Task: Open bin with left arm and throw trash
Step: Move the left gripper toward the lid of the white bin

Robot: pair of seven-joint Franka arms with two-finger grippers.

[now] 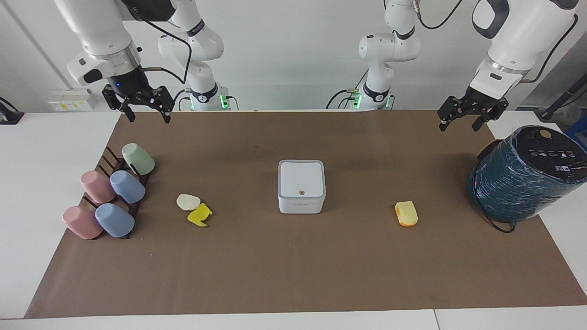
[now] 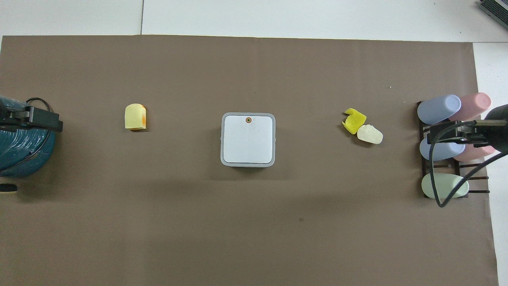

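The bin point(image 1: 301, 185) is a small white square box with its grey-rimmed lid shut, in the middle of the brown mat; it also shows in the overhead view point(image 2: 248, 139). A cream-white oval scrap point(image 1: 188, 201) point(image 2: 370, 134) and a bright yellow scrap point(image 1: 199, 215) point(image 2: 353, 120) lie touching, toward the right arm's end. A yellow-orange block point(image 1: 407, 214) point(image 2: 135, 116) lies toward the left arm's end. My left gripper point(image 1: 462, 123) is open and empty, raised beside the teal cylinder. My right gripper point(image 1: 147, 115) is open and empty, raised over the cup rack.
A big teal plastic-wrapped cylinder point(image 1: 527, 176) point(image 2: 20, 151) with a black top stands at the left arm's end. Several pastel cups point(image 1: 127, 187) point(image 2: 438, 109) lie on a dark rack point(image 1: 106, 158) at the right arm's end. The brown mat point(image 1: 293, 266) covers the table's middle.
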